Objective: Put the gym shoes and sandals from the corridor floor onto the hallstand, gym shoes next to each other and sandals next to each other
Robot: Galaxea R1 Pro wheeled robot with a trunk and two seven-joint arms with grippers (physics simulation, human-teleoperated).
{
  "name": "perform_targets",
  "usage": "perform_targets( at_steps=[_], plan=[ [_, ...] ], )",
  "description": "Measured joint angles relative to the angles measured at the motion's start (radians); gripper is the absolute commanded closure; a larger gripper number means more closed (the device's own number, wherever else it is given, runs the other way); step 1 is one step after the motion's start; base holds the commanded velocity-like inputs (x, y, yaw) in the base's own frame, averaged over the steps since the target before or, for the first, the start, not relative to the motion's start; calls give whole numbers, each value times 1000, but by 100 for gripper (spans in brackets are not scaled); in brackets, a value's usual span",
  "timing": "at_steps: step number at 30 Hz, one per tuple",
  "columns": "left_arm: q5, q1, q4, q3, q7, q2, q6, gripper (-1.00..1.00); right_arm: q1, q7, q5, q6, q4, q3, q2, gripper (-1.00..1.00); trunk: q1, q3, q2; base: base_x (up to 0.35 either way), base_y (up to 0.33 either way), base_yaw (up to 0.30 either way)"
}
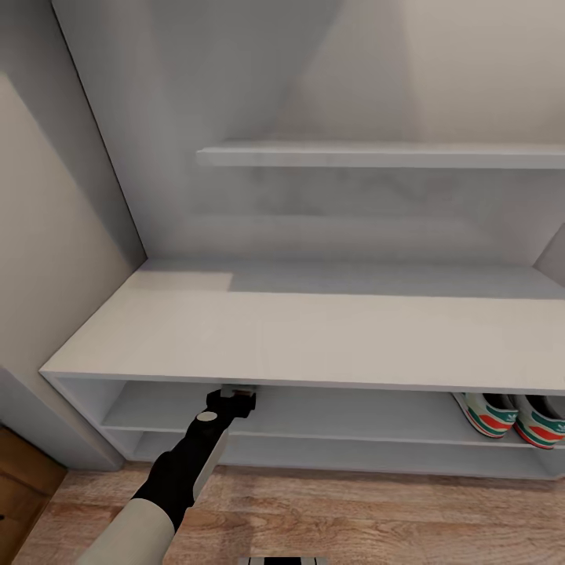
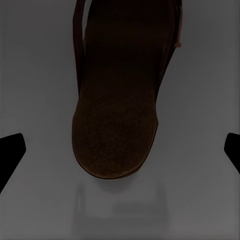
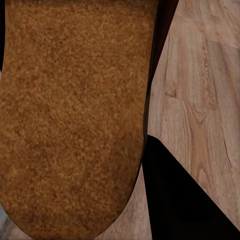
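Note:
The pale grey hallstand (image 1: 298, 337) stands in front of me. Both gym shoes (image 1: 490, 414) (image 1: 541, 422) sit side by side at the right end of its upper shelf row. My left gripper (image 1: 238, 396) reaches under the bench top, its fingertips hidden there. In the left wrist view one dark brown sandal (image 2: 117, 100) lies on the grey shelf (image 2: 40, 75), and the left gripper (image 2: 120, 155) is open, its fingertips (image 2: 12, 150) wide apart on either side. In the right wrist view the other sandal's tan insole (image 3: 75, 115) sits very close, seemingly held beside a black finger (image 3: 185, 200) above the corridor floor (image 3: 200, 75).
A floating shelf (image 1: 377, 155) juts from the wall above the bench. A wall closes off the left side. Wood-plank floor (image 1: 377, 510) runs along the front of the rack. The shelf row between my left arm and the shoes is bare.

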Motion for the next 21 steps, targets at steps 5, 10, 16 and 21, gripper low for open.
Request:
perform_targets(
  at_steps=[5, 10, 16, 21],
  plan=[
    [0, 0, 0, 0, 0, 0, 0, -100, 0, 0, 0, 0, 0, 0, 0, 100, 0, 0, 0, 0, 0, 0],
    [0, 0, 1, 0, 0, 0, 0, -100, 0, 0, 0, 0, 0, 0, 0, 100, 0, 0, 0, -22, 0, 0],
    [0, 0, 2, 1, 0, 0, 0, -100, 0, 0, 0, 0, 0, 0, 0, 100, 1, 0, 0, -291, 0, 0],
    [0, 0, 1, 1, 0, 0, 0, -100, 0, 0, 0, 0, 0, 0, 1, 100, 1, 0, 0, -334, 0, 0]
  ],
)
